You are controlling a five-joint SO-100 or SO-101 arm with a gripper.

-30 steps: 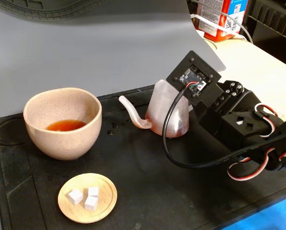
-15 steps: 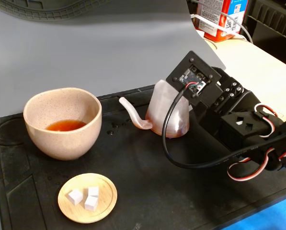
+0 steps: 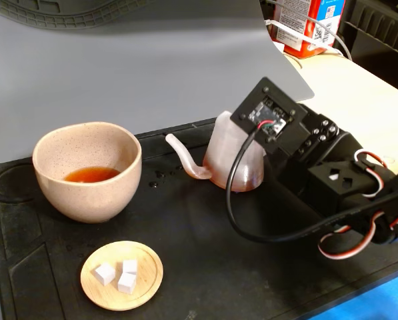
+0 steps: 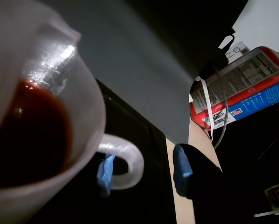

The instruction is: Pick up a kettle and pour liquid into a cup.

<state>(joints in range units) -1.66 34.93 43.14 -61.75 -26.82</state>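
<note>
The pinkish-white ribbed kettle (image 3: 233, 157) stands upright on the black mat, its thin spout (image 3: 185, 160) pointing left toward the cup (image 3: 87, 170). The speckled beige cup holds a shallow pool of orange-red liquid (image 3: 91, 175). My arm (image 3: 319, 173) reaches in from the right in front of the kettle's right side, and its fingertips are hidden in the fixed view. In the wrist view the kettle (image 4: 50, 93) fills the left side with dark red liquid (image 4: 32, 135) inside. My gripper (image 4: 144, 171) is open, its blue-padded fingers on either side of the loop handle (image 4: 125, 161).
A flat wooden dish (image 3: 122, 275) with three white cubes lies at the front left of the black mat (image 3: 205, 267). A grey sheet (image 3: 152, 60) rises behind it. A red carton (image 3: 312, 23) stands on the pale table at the back right.
The arm has shifted slightly to the right and its wrist has tilted a little. Kettle, cup and dish have stayed where they were.
</note>
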